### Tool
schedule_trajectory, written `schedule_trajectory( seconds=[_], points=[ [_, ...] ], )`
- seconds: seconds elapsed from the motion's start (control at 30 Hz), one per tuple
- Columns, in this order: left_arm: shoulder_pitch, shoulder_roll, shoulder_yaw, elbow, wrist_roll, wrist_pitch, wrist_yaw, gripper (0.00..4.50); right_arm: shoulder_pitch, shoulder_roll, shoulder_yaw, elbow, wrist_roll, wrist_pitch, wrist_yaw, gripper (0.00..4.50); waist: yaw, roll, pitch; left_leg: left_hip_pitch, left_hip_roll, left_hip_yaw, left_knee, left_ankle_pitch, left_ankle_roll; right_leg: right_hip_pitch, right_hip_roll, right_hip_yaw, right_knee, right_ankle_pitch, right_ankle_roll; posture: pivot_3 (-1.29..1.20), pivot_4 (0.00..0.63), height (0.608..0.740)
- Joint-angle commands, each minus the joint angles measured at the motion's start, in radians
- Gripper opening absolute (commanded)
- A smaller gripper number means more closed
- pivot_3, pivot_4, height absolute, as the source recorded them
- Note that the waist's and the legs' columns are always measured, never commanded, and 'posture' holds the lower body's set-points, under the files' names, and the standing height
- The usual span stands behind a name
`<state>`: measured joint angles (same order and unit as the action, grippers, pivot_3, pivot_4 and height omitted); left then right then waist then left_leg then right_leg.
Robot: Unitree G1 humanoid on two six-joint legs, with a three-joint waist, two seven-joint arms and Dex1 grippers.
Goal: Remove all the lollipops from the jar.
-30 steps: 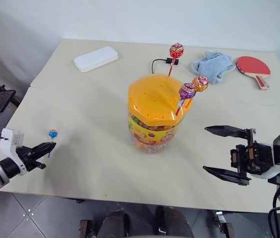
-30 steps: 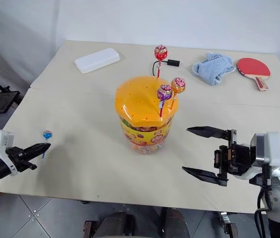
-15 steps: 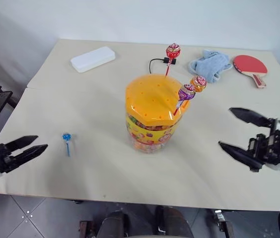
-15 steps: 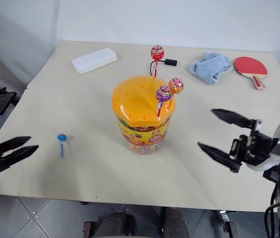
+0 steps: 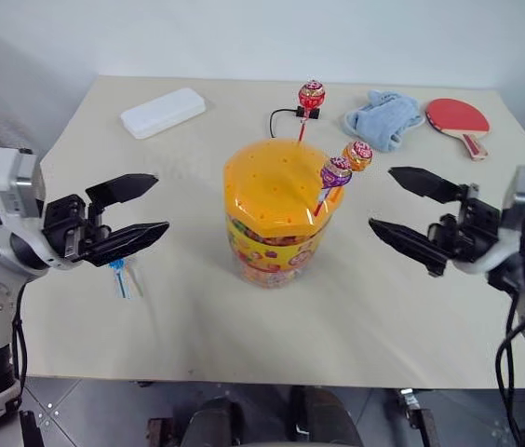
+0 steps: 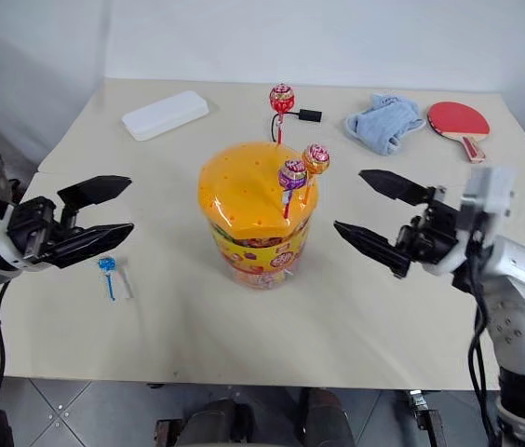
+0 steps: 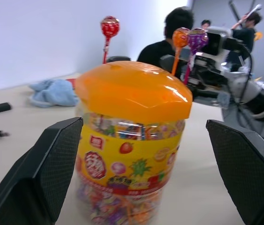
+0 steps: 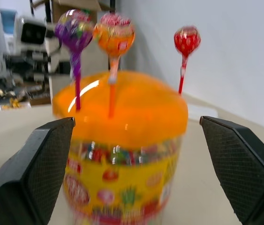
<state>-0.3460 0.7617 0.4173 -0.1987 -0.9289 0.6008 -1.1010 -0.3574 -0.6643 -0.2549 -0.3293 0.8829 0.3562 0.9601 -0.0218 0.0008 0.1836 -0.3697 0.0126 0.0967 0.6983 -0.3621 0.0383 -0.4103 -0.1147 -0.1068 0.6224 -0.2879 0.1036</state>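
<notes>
Now the jar point(image 5: 276, 214) stands between both grippers' spread fingers point(image 5: 137, 188).

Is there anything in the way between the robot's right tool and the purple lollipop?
Nothing visible. The right tool is open and hangs beside the jar, with only bare air between it and the purple lollipop. The orange lollipop stands right next to the purple one, so it could get bumped.

Your jar point(image 5: 279, 222) stands mid-table point(image 5: 197, 317); three lollipops point(image 5: 335, 173) stand in its lid, a fourth point(image 5: 116, 273) lies to its left.
</notes>
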Motion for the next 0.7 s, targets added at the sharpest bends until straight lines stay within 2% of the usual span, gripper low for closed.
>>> schedule_trajectory(
  seconds=[0.03, 0.17, 0.3, 0.6, 0.7],
  points=[
    [-0.019, -0.002, -0.006, -0.044, -0.029, -0.005, -0.002, 4.47, -0.083, 0.04, 0.064, 0.027, -0.029, 0.001, -0.001, 4.5, -0.001, 0.0, 0.0, 0.0, 0.0, 0.0, 0.0, 0.0, 0.0, 0.0, 0.0, 0.0, 0.0, 0.0, 0.0, 0.0, 0.15, 0.74],
    [-0.006, -0.004, -0.005, -0.055, -0.028, -0.009, 0.008, 4.47, -0.134, 0.072, 0.101, 0.065, -0.061, -0.008, 0.015, 4.5, 0.004, 0.0, 0.0, -0.001, 0.0, -0.001, 0.0, 0.0, 0.0, 0.0, -0.001, 0.0, 0.0, 0.0, 0.0, 0.0, 0.15, 0.74],
    [0.022, -0.005, 0.013, -0.071, -0.032, -0.013, 0.024, 4.5, -0.157, 0.092, 0.112, 0.092, -0.08, -0.017, 0.032, 3.26, 0.01, 0.0, 0.0, -0.001, 0.0, -0.001, 0.001, 0.0, 0.0, 0.0, -0.001, 0.0, 0.0, 0.0, 0.0, 0.0, 0.15, 0.74],
    [0.047, -0.013, 0.028, -0.104, -0.041, -0.027, 0.054, 4.5, -0.161, 0.088, 0.082, 0.142, -0.063, -0.044, 0.139, 0.11, 0.018, 0.0, 0.0, 0.0, 0.0, -0.001, 0.001, 0.0, 0.0, 0.0, -0.001, 0.0, 0.0, 0.0, 0.0, 0.0, 0.15, 0.74],
    [0.046, -0.015, 0.029, -0.105, -0.046, -0.028, 0.06, 4.5, -0.172, 0.089, 0.057, 0.158, -0.044, -0.044, 0.15, 0.01, 0.018, 0.0, 0.0, 0.0, 0.0, -0.001, 0.001, 0.0, 0.0, 0.0, -0.001, 0.0, 0.0, 0.0, 0.0, 0.0, 0.15, 0.74]
  ],
)
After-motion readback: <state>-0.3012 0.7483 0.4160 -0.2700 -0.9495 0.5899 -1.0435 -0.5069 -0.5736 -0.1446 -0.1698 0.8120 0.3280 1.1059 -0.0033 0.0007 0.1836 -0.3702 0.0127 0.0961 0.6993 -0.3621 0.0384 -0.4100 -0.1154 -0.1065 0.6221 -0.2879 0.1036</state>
